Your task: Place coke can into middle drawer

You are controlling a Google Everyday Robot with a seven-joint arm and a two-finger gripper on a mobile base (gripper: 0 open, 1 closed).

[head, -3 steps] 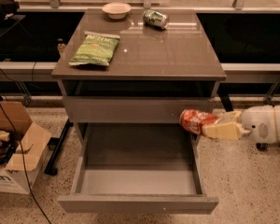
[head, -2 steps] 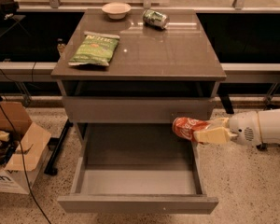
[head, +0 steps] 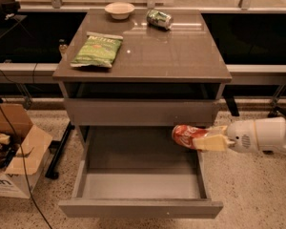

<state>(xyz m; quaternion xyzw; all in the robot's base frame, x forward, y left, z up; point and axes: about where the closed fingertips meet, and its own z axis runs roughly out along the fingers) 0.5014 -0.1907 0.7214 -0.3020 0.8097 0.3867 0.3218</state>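
The coke can (head: 187, 135) is held on its side in the end effector (head: 199, 139), whose cream-coloured fingers (head: 210, 140) are closed around the can's right end. The can is carried in the air at the right side of the middle drawer (head: 139, 186), above its right wall and just below the closed drawer front (head: 140, 112). It is not resting on the drawer floor. The white arm (head: 263, 135) is extended from the right edge of the scene. The middle drawer is pulled out toward the near side, and its light grey floor is exposed.

On the bench (head: 176, 56) above, a green chip bag (head: 97, 49) is laid flat near the left edge. A small pale bowl (head: 119, 9) is set at the far edge, and a green soda can (head: 159, 19) is lying on its side just to the right of the bowl. On the floor at the left, an open cardboard box (head: 12, 154) is seen, with dark cables trailing past it.
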